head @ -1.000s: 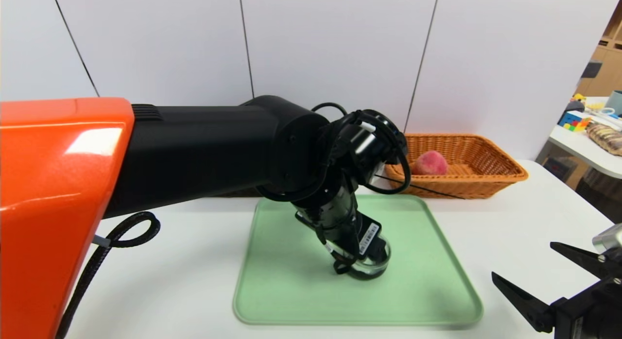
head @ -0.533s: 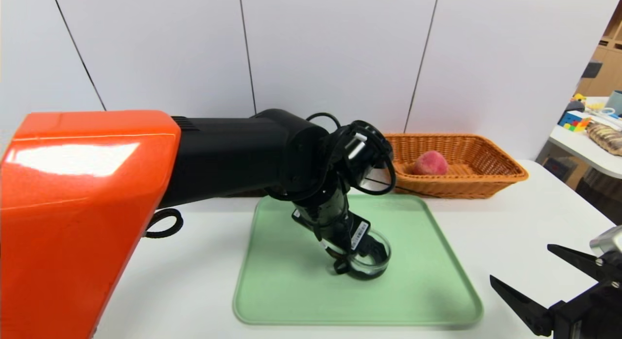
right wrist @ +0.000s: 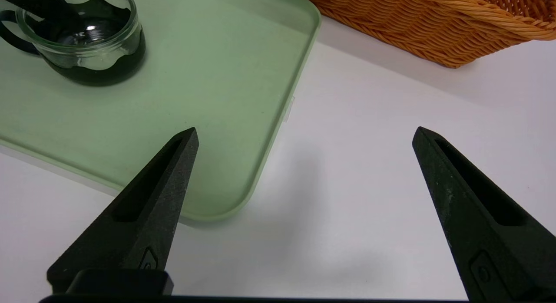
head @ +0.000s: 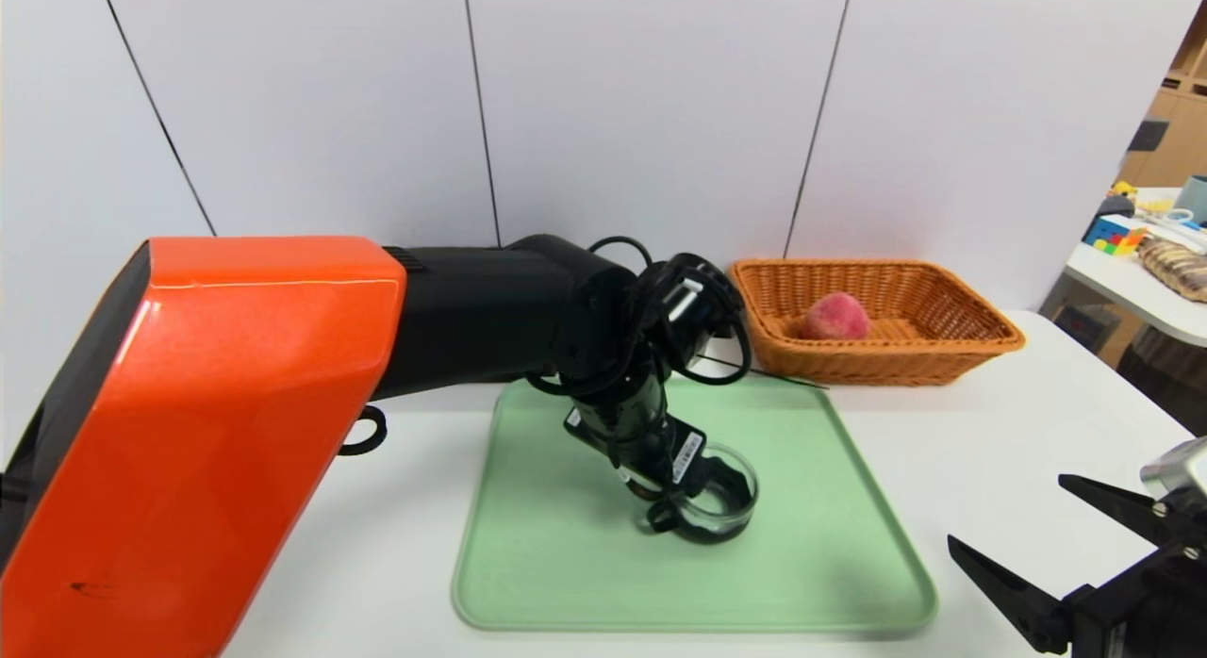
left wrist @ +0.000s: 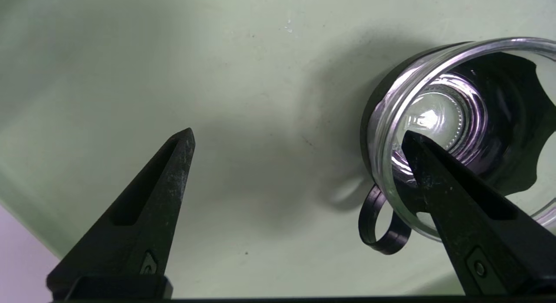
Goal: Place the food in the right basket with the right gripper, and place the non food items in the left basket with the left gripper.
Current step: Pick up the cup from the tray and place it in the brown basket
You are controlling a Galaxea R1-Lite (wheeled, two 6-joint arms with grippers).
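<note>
The white tabletop [head: 990, 432] fills the lower head view, with the green tray [head: 566, 564] lying at centre. The left arm [head: 236, 432] sweeps in from the left of frame, hiding whatever lies behind it, so the left basket can't be seen. Upper right of centre sits the orange-tan right basket [head: 943, 352], the peach [head: 834, 317] resting inside: food sorted, it seems. The left gripper [head: 693, 493] is tipped steeply down over the glass cup [head: 721, 517] mid-tray, jaws spread wide; in the left wrist view one finger pokes inside the rim, the other outside beyond the black handle [left wrist: 382, 227], looking set to pinch the wall. Lower right, the right gripper [head: 1037, 545] hangs parked off the tray, jaws wide and empty.
</note>
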